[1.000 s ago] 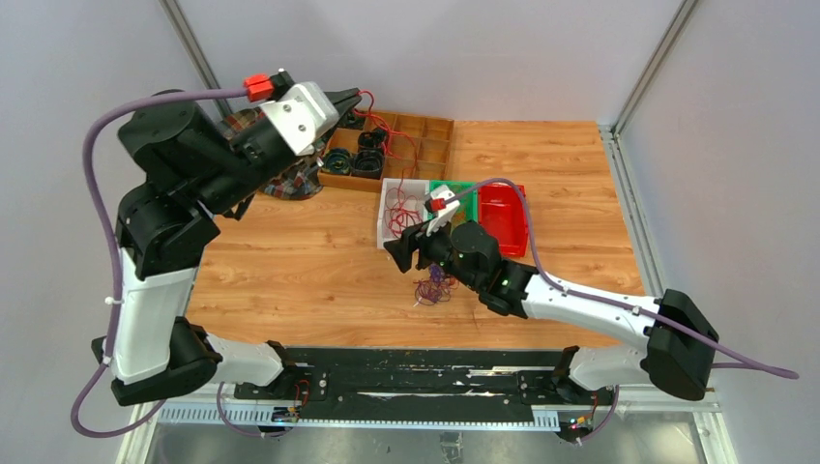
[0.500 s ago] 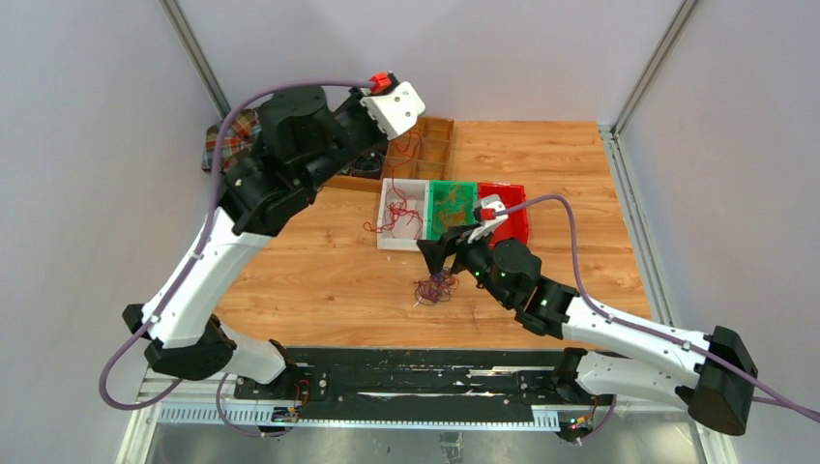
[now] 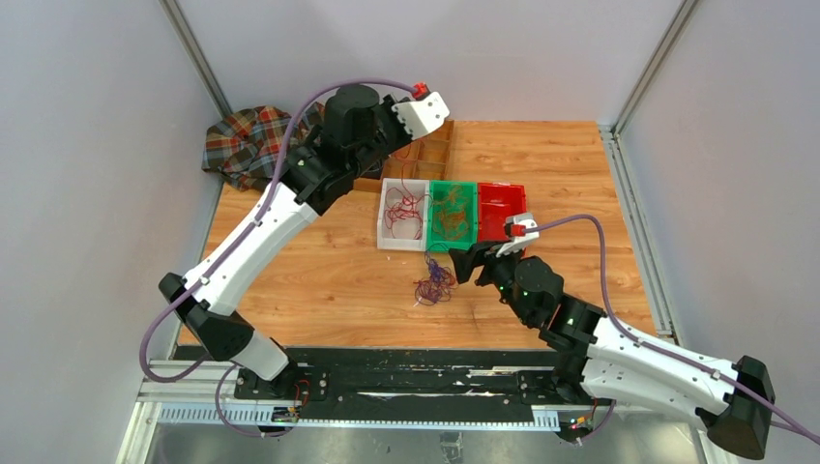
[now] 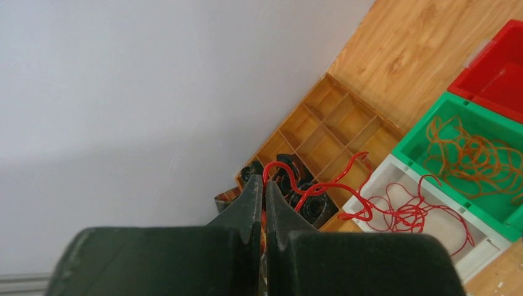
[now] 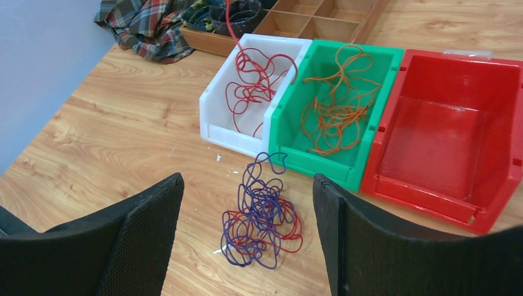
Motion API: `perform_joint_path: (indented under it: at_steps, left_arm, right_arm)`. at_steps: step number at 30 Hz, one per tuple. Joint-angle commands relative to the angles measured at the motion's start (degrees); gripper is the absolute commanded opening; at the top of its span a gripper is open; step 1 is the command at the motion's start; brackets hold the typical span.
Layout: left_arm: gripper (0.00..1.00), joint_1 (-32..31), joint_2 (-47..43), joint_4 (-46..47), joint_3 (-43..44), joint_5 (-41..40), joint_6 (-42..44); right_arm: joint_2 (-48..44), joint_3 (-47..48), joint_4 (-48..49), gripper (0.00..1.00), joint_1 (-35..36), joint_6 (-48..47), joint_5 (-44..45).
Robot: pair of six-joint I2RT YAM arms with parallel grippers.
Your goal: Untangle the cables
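Pinching a red cable (image 4: 404, 213) between closed fingers, our left gripper (image 4: 264, 187) hangs high over the far side of the table (image 3: 319, 261), above the wooden tray (image 4: 333, 117) and its black coils (image 4: 290, 172). From the fingertips the cable loops down into the white bin (image 5: 231, 139), where the rest of it lies in a loose heap. Just right of that, the green bin (image 5: 308, 163) holds an orange cable (image 5: 336, 114), and the red bin (image 5: 432, 123) stands at the right end of the row. Our right gripper (image 5: 247, 182) is spread wide and grips nothing, well above the table on the near side of the bins. Below it we see a purple tangle (image 5: 262, 216), with a red strand mixed in, lying on the wood just near of the white and green bins.
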Motion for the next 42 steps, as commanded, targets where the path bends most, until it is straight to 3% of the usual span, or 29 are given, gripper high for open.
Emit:
perform_joint_path:
  at_steps: [1, 7, 12, 28, 42]
  left_arm:
    - [0.0, 0.59, 1.71, 4.87, -1.93, -2.66, 3.01]
    - [0.0, 1.95, 2.77, 3.01, -3.07, -2.46, 2.82]
    - [0.01, 2.02, 5.03, -4.52, -3.94, 1.86, 2.25]
    - [0.0, 4.2, 12.74, 0.35, -16.09, 3.07, -0.63]
    - [0.0, 5.66, 22.02, 13.86, -21.03, 2.28, -2.84]
  right_arm:
    - [-2.97, -1.73, -2.96, 0.76, -0.69, 1.38, 3.92]
    - [-4.03, -2.06, -4.09, 0.76, -0.77, 1.3, 4.34]
    - [-2.83, -1.84, -4.04, 0.76, -0.78, 1.86, 3.82]
    - [-1.92, -2.22, -5.51, 0.76, -1.0, 2.64, 5.14]
    - [0.16, -1.91, -7.9, 0.76, -2.37, 3.66, 3.85]
